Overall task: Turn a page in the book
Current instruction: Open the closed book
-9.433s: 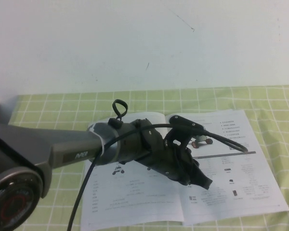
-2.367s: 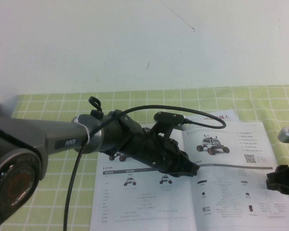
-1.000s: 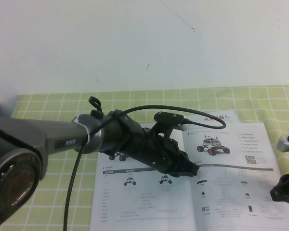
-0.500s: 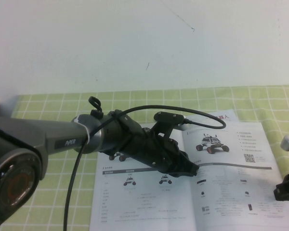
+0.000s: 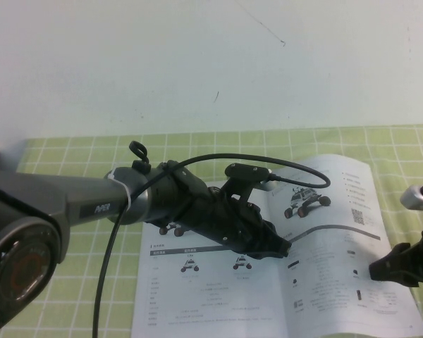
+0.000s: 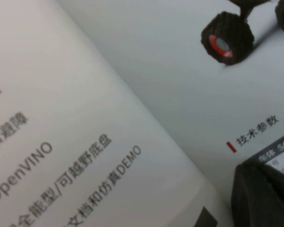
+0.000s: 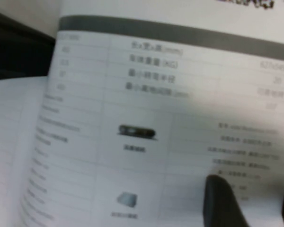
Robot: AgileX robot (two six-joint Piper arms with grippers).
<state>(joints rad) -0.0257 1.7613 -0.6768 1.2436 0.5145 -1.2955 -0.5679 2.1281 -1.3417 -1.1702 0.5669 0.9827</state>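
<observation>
Glossy book [image 5: 268,282] page lifts at right end effector [image 5: 381,270]; left end effector [image 5: 282,248] presses the spine.

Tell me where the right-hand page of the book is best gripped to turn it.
Probably its outer edge, approached from the robot's right. The page already bows up off the book there, leaving room to pinch. The right pincer sits at that edge; the left pincer rests near the spine, where the paper is bound.

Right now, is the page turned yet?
Not yet. The book lies open, and the left hand presses near its spine. The right hand is at the right page, which bows upward. Flipping it over is left.
</observation>
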